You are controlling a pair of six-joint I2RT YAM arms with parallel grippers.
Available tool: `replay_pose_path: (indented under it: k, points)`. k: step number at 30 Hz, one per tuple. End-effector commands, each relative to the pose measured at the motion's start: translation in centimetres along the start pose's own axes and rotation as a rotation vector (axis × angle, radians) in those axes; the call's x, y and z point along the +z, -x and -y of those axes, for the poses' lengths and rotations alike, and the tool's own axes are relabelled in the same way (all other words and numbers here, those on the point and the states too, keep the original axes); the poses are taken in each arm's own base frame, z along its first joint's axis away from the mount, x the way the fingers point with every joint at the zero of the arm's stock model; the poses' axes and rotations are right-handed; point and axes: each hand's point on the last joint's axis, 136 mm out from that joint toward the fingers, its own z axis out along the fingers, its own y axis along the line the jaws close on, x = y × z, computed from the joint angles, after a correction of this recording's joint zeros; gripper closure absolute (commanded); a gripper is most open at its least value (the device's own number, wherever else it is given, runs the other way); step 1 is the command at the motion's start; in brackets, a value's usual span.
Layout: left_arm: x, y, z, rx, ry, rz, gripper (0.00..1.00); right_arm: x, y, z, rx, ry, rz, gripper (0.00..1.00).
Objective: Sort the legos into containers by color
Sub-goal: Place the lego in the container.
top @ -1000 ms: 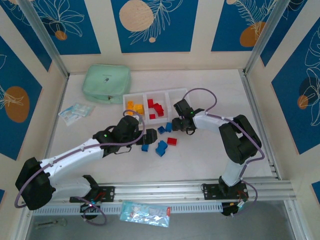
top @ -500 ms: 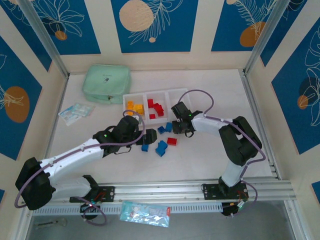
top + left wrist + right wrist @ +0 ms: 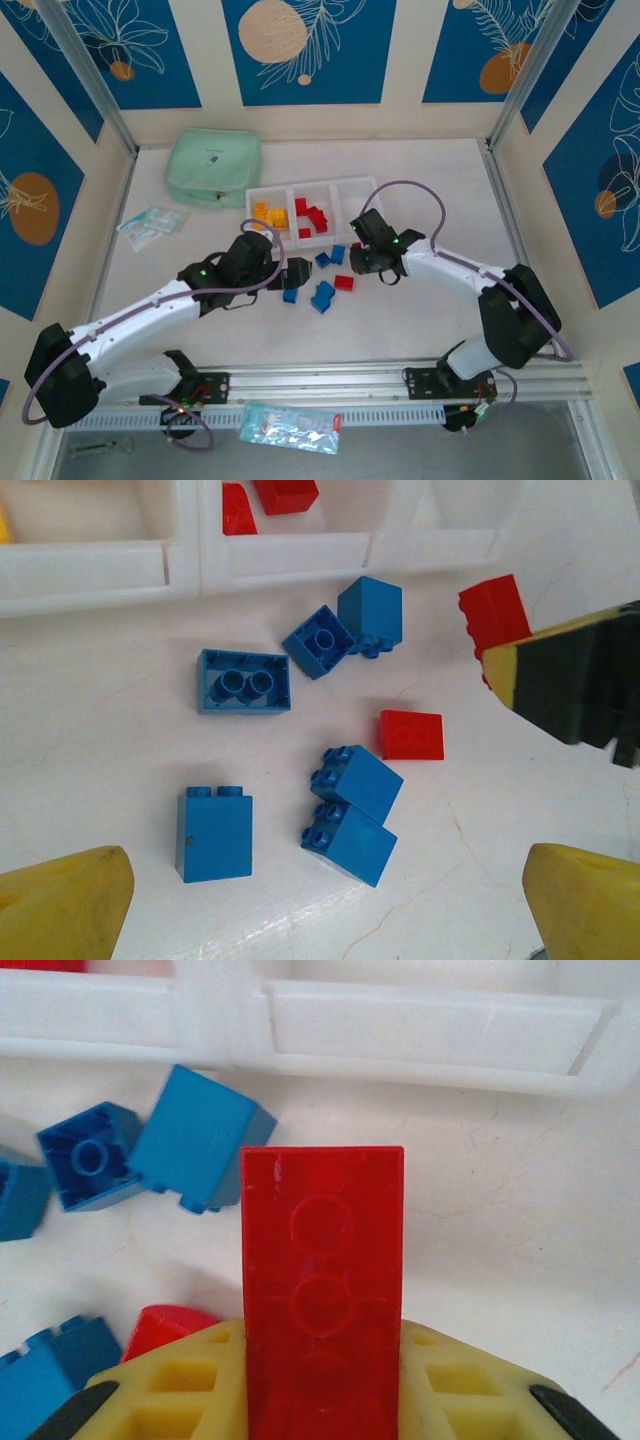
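My right claw [image 3: 322, 1380] grips a long red brick [image 3: 322, 1250] near the white tray [image 3: 430, 1035]; my left claw [image 3: 325, 905] hangs wide over blue bricks [image 3: 214, 837].

Loose legos [image 3: 322, 292] lie on the table [image 3: 440, 190] just before the tray [image 3: 310, 183].

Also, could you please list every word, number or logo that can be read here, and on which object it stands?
No text can be read.
Mint green pouch: small dark mark, too small to read.
Plastic packet at the near edge: print blurred.
Small packets on the left: print blurred.
Red brick in the right fingers: circles, no letters.
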Motion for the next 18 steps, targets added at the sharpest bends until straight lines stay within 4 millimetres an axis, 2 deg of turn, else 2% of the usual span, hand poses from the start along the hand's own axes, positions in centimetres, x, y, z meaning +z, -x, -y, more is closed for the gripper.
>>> replay_pose_path:
  k: [1, 6, 13, 18]
  points:
    - [-1.3, 1.9, -0.3, 0.010, 0.013, 0.045, 0.01, -1.5, 1.6, -1.1, 0.001, 0.028, 0.015, 0.77]
    - [-2.1, 3.1, -1.3, -0.007, 0.028, 0.071, 0.01, -1.1, 5.6, -4.1, -0.035, 0.076, 0.046, 0.78]
    - [-3.0, 3.9, -3.0, -0.041, 0.059, 0.096, 0.01, 1.5, 10.6, -7.8, -0.059, 0.126, 0.075, 0.78]
    - [-3.2, 4.1, -4.2, -0.068, 0.081, 0.092, 0.01, 4.2, 13.3, -9.1, -0.053, 0.147, 0.072, 0.77]
